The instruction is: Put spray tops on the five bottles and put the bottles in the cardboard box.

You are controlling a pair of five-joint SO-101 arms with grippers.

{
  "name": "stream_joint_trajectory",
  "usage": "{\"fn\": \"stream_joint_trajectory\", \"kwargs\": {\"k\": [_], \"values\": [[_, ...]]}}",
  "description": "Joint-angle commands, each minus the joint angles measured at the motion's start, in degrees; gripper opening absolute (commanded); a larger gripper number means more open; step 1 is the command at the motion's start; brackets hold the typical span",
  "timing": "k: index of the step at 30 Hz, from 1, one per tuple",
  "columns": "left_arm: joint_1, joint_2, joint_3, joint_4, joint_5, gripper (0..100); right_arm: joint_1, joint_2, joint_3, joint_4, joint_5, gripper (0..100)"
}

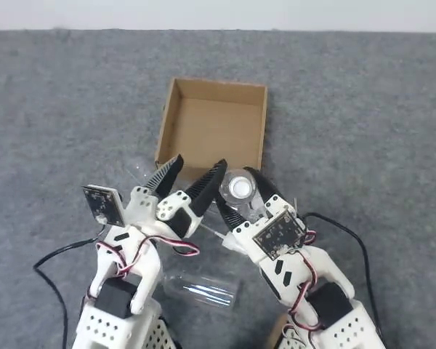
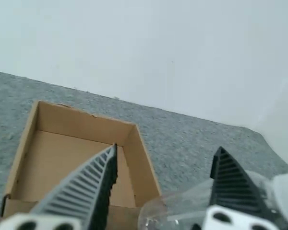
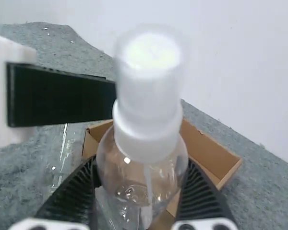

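Note:
My right gripper (image 1: 244,199) is shut on a clear bottle (image 1: 239,188) held upright just in front of the cardboard box (image 1: 176,116). In the right wrist view the bottle (image 3: 139,175) sits between the jaws with a white spray top (image 3: 146,81) on its neck. My left gripper (image 1: 202,163) stands open right beside it, one finger (image 3: 57,103) close to the spray top without holding it. The left wrist view looks past the open gripper (image 2: 163,184) into the empty box (image 2: 33,143), with the bottle (image 2: 278,191) at the edge.
A second clear bottle (image 1: 202,289) lies on its side on the grey carpet between the two arm bases. Another clear piece (image 1: 139,171) lies left of the box's front corner. Open carpet surrounds the box on the left, right and far side.

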Motion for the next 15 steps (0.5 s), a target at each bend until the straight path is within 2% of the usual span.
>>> {"fn": "stream_joint_trajectory", "kwargs": {"k": [1,6,12,15], "values": [[-3.2,-1.1,-3.7,0.5,-0.4,30,-0.4,-1.4,-0.9,-0.3,0.8,0.7],[-6.2,-1.0,-4.7,1.1,-0.4,30,-0.3,-1.4,-0.9,-0.3,0.8,0.7],[-6.4,-1.0,-11.4,12.3,-0.5,30,-0.3,-1.4,-1.0,-0.3,0.9,0.7],[-6.6,-1.0,-12.4,13.5,-0.6,30,-0.3,-1.4,-1.0,-0.3,0.9,0.7]]}}
